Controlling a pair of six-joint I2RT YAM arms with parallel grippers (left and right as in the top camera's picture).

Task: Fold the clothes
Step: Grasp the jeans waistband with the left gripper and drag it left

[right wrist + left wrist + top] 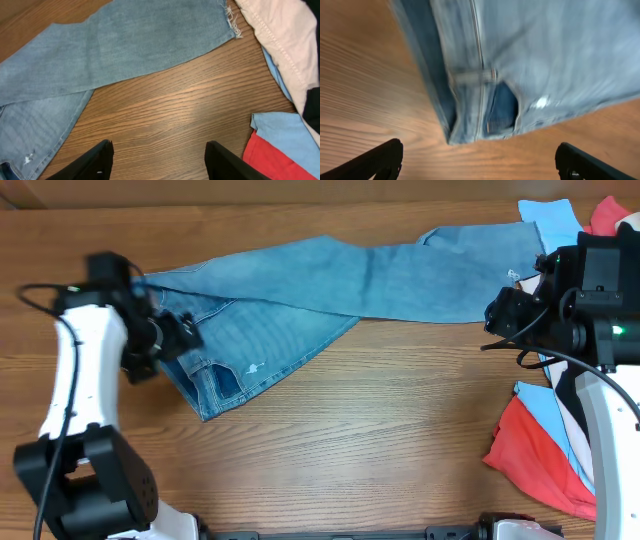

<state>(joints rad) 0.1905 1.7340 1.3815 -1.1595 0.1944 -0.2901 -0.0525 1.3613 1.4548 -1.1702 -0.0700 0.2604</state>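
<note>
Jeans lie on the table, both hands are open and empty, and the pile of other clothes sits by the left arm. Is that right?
No. The pile of other clothes sits by the right arm, as the overhead view shows. The rest holds: the jeans lie on the table, and the left hand and right hand are open and empty.
</note>
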